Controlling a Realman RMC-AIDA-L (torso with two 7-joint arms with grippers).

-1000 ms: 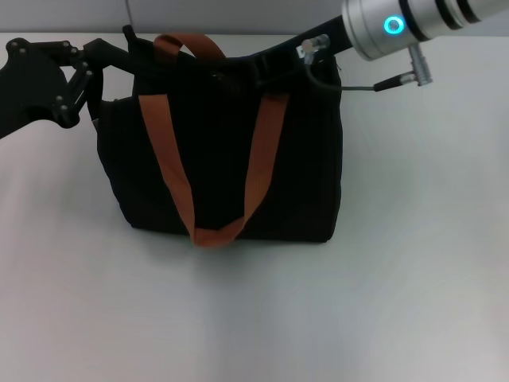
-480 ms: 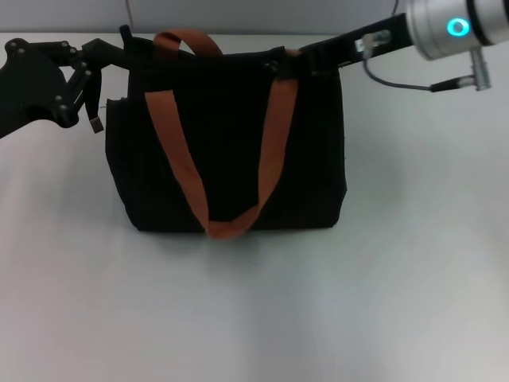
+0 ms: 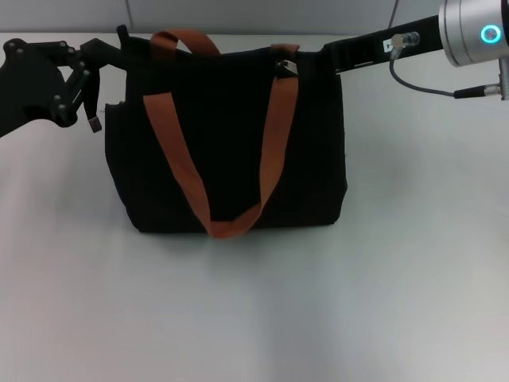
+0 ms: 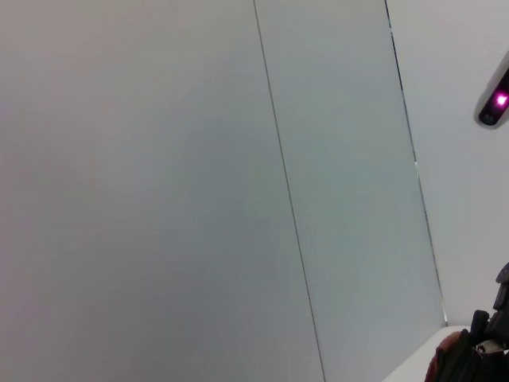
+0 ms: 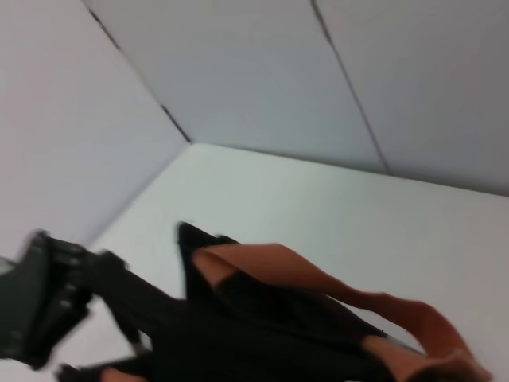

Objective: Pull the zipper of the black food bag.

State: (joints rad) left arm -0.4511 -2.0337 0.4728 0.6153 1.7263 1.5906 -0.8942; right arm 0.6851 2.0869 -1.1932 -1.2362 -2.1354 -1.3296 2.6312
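The black food bag stands upright on the white table, its rust-brown handles draped over the front. My left gripper is shut on the bag's top left corner. My right gripper lies along the top right edge, its thin tip closed at a small silver glint that looks like the zipper. The zipper track is hidden behind the bag's top edge. The right wrist view shows the bag, a handle and my left gripper beyond it.
The white table stretches in front of and beside the bag. A small dark tag hangs under the left gripper. Grey wall panels stand behind the table.
My right arm has drawn to the right along the bag's top edge. The bag has straightened and shifted slightly right, and the handles have settled. The left gripper has stayed put.
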